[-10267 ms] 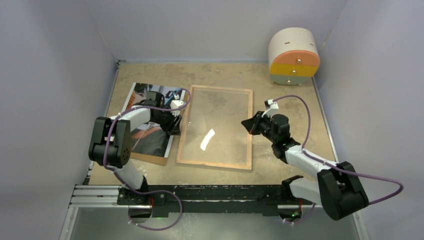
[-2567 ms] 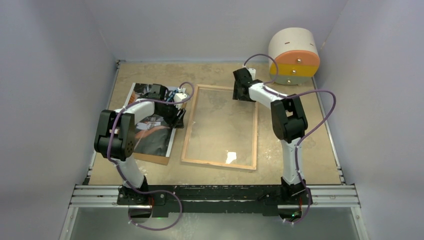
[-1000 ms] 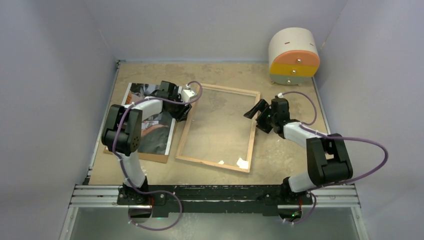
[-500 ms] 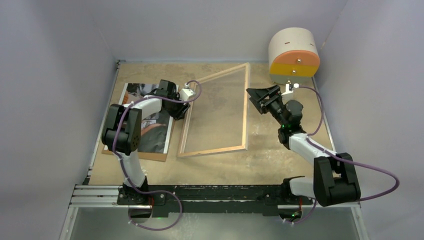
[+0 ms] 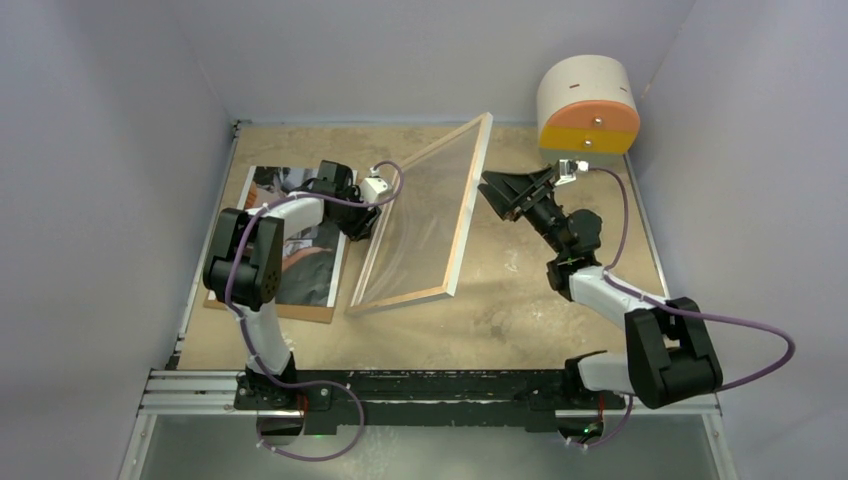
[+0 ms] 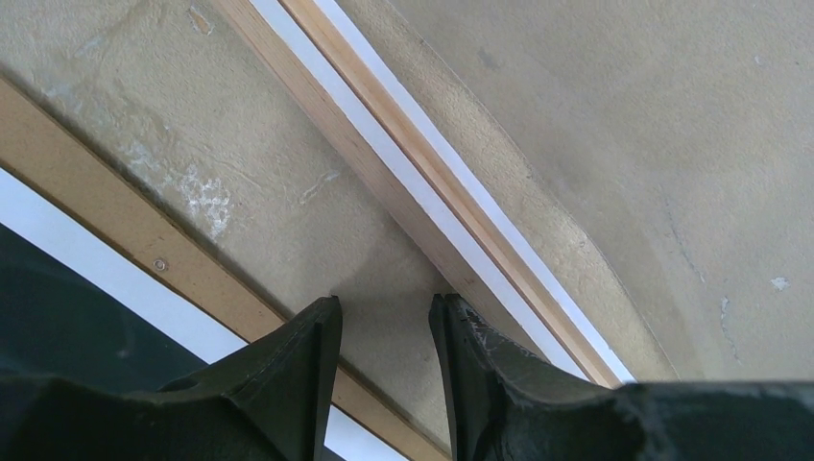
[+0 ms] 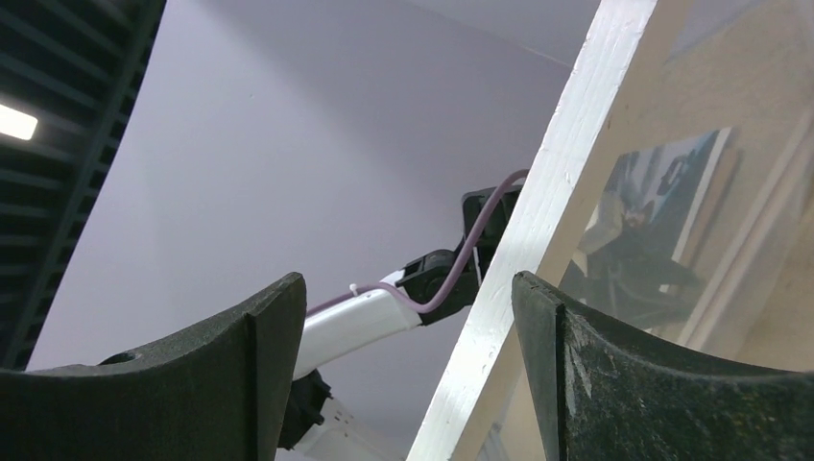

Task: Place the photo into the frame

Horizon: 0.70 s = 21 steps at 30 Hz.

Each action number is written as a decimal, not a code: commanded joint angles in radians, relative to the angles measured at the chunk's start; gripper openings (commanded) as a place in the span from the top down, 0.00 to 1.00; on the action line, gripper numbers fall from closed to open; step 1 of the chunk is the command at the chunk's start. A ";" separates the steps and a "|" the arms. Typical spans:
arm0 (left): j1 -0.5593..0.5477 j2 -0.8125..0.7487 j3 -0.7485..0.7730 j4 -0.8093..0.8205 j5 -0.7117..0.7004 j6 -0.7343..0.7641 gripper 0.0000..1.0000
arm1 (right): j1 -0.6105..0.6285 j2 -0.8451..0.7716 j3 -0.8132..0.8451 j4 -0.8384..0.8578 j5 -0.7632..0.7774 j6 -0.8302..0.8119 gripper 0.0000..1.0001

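Observation:
The frame (image 5: 464, 215) stands tilted, its left long edge on the table and its right long edge raised high. My right gripper (image 5: 497, 197) is at that raised edge, open. In the right wrist view the white rail (image 7: 538, 240) passes between the fingers, close to the right one, with a gap on the left. My left gripper (image 5: 368, 225) is down at the frame's low edge, open over bare table. Its right finger (image 6: 466, 370) is against the frame's rail (image 6: 413, 182). The photo (image 5: 315, 265) lies flat to the left on a brown hardboard sheet (image 5: 290, 312).
A round white cabinet with orange and yellow drawers (image 5: 588, 110) stands at the back right. Grey walls close in the left, back and right sides. The left arm (image 5: 290, 215) reaches across the photo. The arm bases' rail (image 5: 420, 385) runs along the near edge.
The frame's right edge has risen from nearly flat to steeply tilted. My right gripper has moved up with it, its jaws much wider. The left gripper has moved a short way across the table.

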 commanded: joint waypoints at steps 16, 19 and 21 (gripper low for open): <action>-0.060 0.008 -0.088 -0.080 0.191 -0.094 0.57 | 0.175 0.199 0.183 -0.117 -0.019 -0.040 0.19; -0.054 0.008 -0.086 -0.080 0.203 -0.115 0.57 | 0.187 0.220 0.213 -0.144 -0.026 -0.048 0.17; -0.051 0.002 -0.087 -0.081 0.209 -0.123 0.57 | 0.200 0.243 0.241 -0.149 -0.027 -0.051 0.16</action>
